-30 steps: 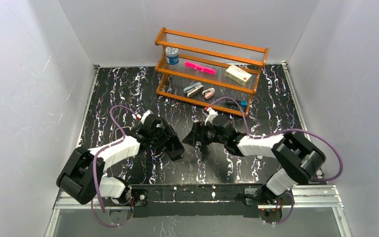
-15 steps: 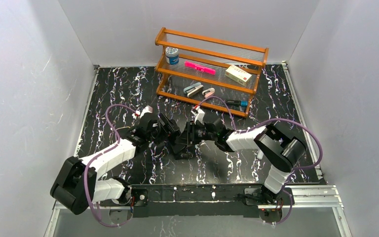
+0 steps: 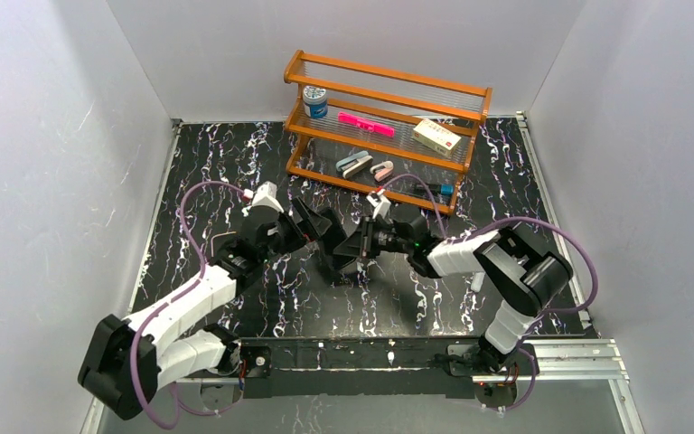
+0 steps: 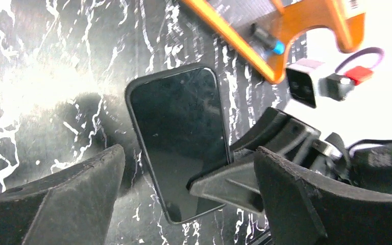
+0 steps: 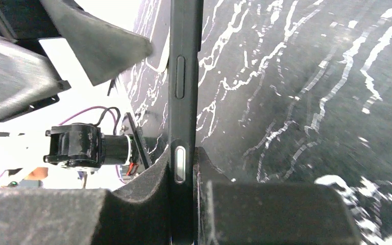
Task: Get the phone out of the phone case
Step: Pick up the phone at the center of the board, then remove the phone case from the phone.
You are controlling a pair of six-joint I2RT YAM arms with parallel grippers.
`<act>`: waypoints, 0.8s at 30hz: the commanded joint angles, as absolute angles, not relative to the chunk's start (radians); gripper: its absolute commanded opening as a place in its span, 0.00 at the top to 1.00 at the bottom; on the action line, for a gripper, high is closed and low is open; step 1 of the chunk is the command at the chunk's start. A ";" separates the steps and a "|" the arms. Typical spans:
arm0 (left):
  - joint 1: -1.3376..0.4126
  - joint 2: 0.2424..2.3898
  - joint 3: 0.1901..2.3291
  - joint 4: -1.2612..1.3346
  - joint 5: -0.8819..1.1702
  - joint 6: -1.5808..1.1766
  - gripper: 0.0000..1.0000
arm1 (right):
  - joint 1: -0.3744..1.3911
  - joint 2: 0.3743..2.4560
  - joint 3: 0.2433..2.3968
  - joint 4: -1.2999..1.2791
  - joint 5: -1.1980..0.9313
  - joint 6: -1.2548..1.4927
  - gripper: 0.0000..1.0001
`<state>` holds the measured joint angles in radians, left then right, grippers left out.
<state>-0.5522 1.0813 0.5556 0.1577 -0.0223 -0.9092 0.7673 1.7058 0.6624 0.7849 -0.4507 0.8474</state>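
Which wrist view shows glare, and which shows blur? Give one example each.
Left wrist view: glare whitens the table left of the phone; top right is blown out. Right wrist view: the near fingers and lower-right table are soft.

Overhead evenly lit, sharp, with soft shadows. Left wrist: harsh glare on table (image 4: 30, 87), background blown white. Right wrist: foreground soft, overexposed upper left.

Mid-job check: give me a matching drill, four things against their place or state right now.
Things:
1 phone
2 left gripper
3 blue-lidded jar
4 box

Place or state:
a open
b near the left end of the rack
c near the rack's right end
d clamped edge-on between the fingers of the right gripper

Pairs: 1-d, 2-a, 3-b, 4-c
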 commanded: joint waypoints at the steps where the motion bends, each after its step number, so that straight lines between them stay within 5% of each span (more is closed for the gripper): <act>1: -0.555 0.979 0.588 0.190 -0.043 -0.795 0.02 | 0.682 1.618 0.592 1.017 -0.553 0.958 0.99; 8: -0.555 0.921 0.514 0.387 0.069 -0.755 0.02 | 0.576 1.532 0.468 1.254 -0.606 1.103 0.99; 24: -0.557 1.166 0.493 0.883 0.315 -1.033 0.09 | 0.577 1.512 0.411 1.578 -0.622 1.301 0.99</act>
<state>-0.5533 1.1259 0.4984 0.6926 0.2428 -0.9348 0.5720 1.5311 0.4088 1.3636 -0.6109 1.2415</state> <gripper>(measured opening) 0.946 0.205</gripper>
